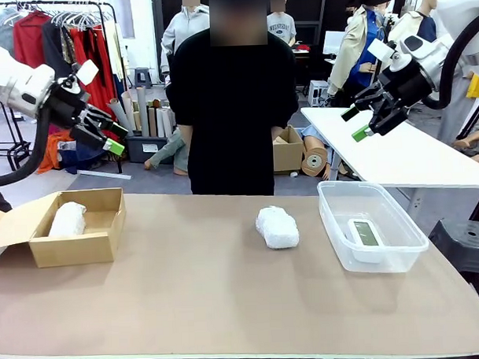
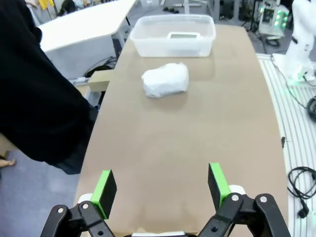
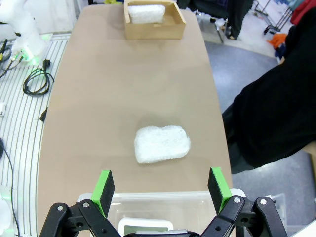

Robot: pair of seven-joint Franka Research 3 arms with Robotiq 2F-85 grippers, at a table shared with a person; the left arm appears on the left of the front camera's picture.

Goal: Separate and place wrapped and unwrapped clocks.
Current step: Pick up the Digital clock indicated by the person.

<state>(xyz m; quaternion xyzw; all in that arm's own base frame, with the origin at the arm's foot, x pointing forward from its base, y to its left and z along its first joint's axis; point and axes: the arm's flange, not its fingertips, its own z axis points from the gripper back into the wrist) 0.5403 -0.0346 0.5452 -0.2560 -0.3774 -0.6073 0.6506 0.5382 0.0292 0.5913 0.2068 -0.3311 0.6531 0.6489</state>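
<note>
One wrapped clock [image 1: 276, 227] [image 2: 165, 80] [image 3: 162, 143], a lumpy white bundle, lies on the brown table near its middle. Another wrapped clock [image 1: 68, 219] [image 3: 146, 13] rests inside the cardboard box [image 1: 106, 201] [image 3: 178, 24] at the left. The unwrapped clock [image 1: 366, 234] [image 2: 183, 35], white with a grey screen, lies in the clear plastic tub [image 1: 335, 219] [image 2: 148, 44] [image 3: 148, 200] at the right. My left gripper [image 1: 108, 133] [image 2: 161, 187] hangs open and empty high above the box. My right gripper [image 1: 355, 122] [image 3: 161, 186] is open and empty, high above the tub.
A person in black [image 1: 235, 109] stands at the far table edge, behind the middle bundle. A white table [image 1: 404, 154] stands behind on the right and a dark stool [image 1: 466, 246] beside the tub end. Bare tabletop [image 1: 196, 299] stretches across the front.
</note>
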